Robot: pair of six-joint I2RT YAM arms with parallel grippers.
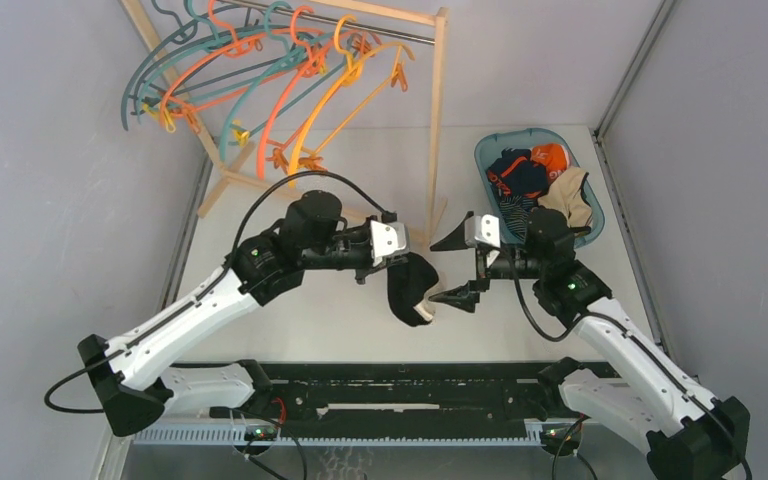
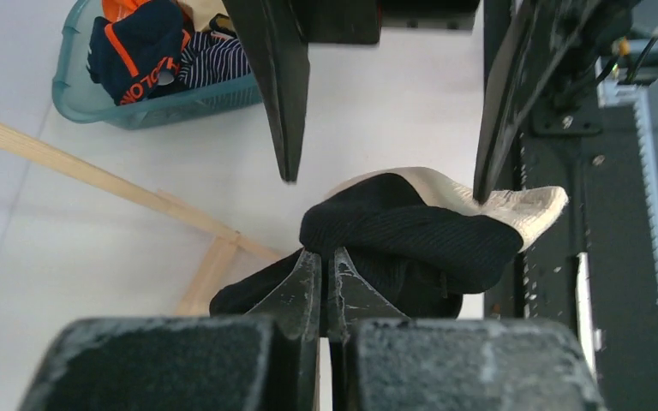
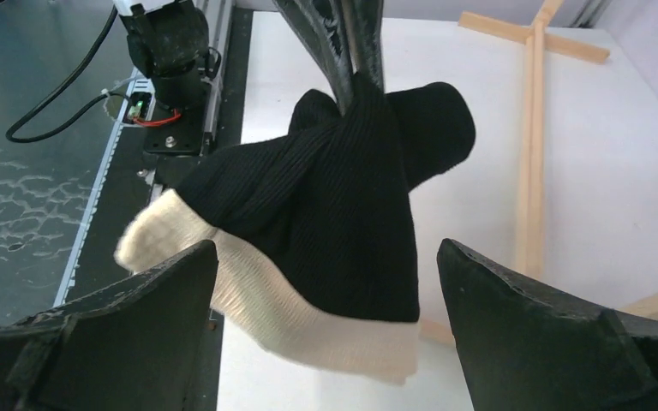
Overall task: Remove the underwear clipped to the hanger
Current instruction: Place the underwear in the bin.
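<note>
My left gripper (image 1: 407, 258) is shut on black underwear with a white waistband (image 1: 412, 290), which hangs from it above the table's middle; it also shows in the left wrist view (image 2: 411, 235) and the right wrist view (image 3: 326, 214). My right gripper (image 1: 456, 268) is open, its jaws spread wide just right of the hanging cloth, with the waistband (image 3: 308, 317) between the fingertips but untouched. Several coloured hangers (image 1: 260, 80) hang on the wooden rack (image 1: 438, 120) at the back left; no cloth shows on them.
A teal basket (image 1: 490, 150) at the back right holds navy-orange, striped and beige underwear (image 1: 535, 180). The rack's wooden foot (image 1: 225, 190) lies on the table behind the left arm. A black rail (image 1: 380, 385) runs along the near edge.
</note>
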